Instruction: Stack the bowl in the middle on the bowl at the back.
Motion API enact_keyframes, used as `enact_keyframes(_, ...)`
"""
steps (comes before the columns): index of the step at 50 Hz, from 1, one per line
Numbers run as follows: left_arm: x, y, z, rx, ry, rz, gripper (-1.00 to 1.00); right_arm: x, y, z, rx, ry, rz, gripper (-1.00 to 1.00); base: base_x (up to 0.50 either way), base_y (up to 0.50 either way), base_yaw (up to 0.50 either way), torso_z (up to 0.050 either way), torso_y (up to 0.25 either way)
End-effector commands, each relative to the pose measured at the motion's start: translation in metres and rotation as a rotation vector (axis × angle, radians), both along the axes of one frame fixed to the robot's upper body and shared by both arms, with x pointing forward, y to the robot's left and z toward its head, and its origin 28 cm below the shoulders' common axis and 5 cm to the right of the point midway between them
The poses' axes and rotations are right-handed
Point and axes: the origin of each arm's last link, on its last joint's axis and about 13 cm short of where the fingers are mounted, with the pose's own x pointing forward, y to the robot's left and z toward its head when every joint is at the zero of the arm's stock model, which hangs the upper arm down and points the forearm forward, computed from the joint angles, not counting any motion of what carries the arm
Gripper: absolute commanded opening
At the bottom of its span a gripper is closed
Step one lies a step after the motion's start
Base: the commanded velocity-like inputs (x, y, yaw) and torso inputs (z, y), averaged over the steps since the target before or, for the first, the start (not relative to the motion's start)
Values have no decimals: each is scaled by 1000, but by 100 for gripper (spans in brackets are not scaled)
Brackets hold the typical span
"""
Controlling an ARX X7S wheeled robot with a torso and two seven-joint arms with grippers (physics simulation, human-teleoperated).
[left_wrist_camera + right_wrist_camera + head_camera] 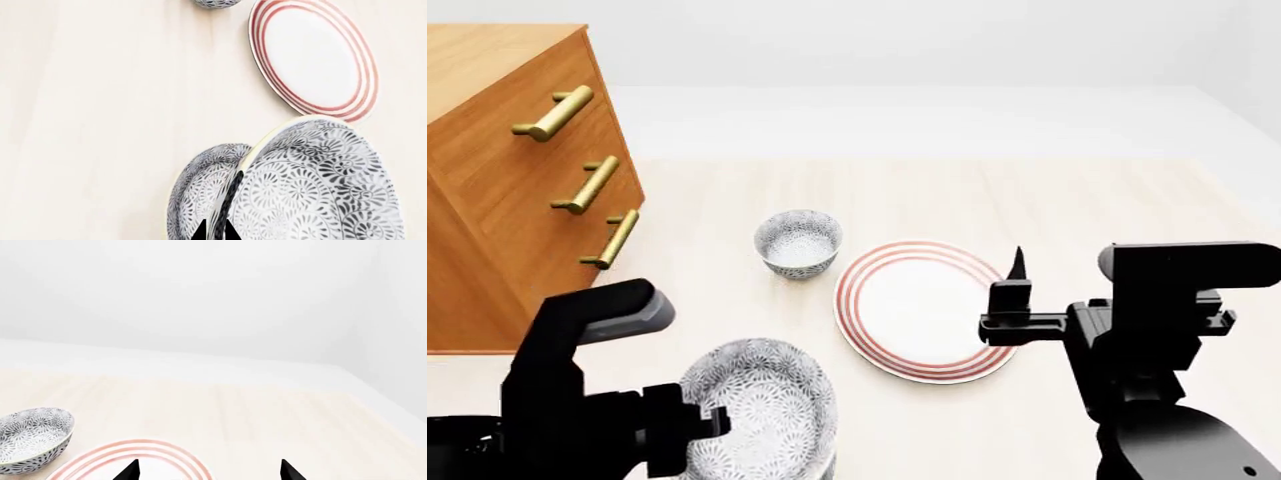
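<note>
My left gripper (215, 232) is shut on the rim of a large grey-patterned bowl (320, 185), which is tilted and raised off the table. In the head view this bowl (758, 405) is at the front, left of centre, with the left gripper (711, 424) at its near-left rim. A second patterned bowl (200, 190) lies on the table partly behind the held one. The small patterned bowl at the back (798, 242) stands alone and also shows in the wrist views (217, 2) (30, 440). My right gripper (209, 471) is open and empty, hovering over the plate's right side (1016, 268).
A white plate with red rings (924, 310) lies between the held bowl and the right arm, just right of the back bowl. A wooden drawer chest with brass handles (507, 170) stands at the left. The light wooden tabletop (1068, 210) extends behind.
</note>
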Motion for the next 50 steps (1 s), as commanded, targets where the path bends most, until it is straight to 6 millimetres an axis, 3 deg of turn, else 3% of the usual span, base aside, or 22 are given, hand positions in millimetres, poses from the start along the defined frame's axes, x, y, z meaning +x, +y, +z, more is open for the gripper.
enact_keyframes(1, 1, -2, -7, 8, -1, 3, -100, 2, 0, -2, 2, 3, -4, 100, 0, 0, 0, 0, 0)
enact_keyframes(50, 14, -5, -26, 33, -1, 21, -100, 4, -1, -7, 1, 17, -15, 100, 0, 0, 0, 0, 0)
